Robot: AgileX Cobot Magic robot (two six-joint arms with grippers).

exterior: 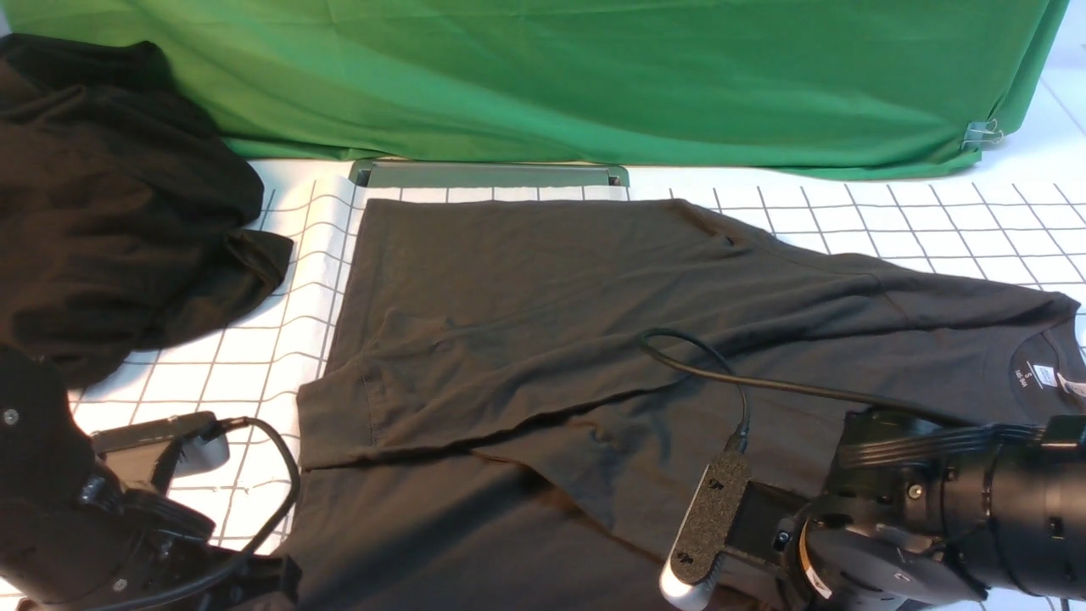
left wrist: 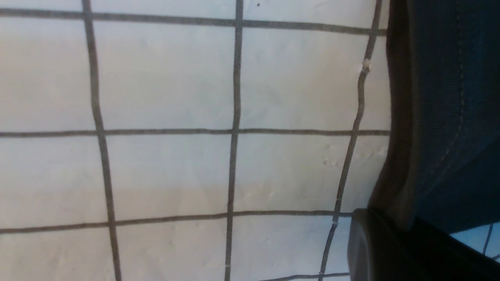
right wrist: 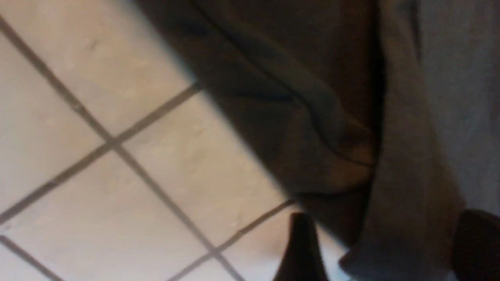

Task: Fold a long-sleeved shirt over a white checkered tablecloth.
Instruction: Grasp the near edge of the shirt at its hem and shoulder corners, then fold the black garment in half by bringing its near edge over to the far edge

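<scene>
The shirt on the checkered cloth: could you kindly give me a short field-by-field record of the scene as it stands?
shirt: long-sleeved shirt spread on the white checkered tablecloth, collar toward the robot's right
sleeve: one sleeve lies across the body
left hand: shut, shirt edge seemingly pinched
right hand: open, shirt edge between its fingers
other cloth: black heap at far left
backdrop: green fabric behind

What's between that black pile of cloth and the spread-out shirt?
Only bare white checkered tablecloth, seen in the front view, separates black heap and long-sleeved shirt.
</scene>
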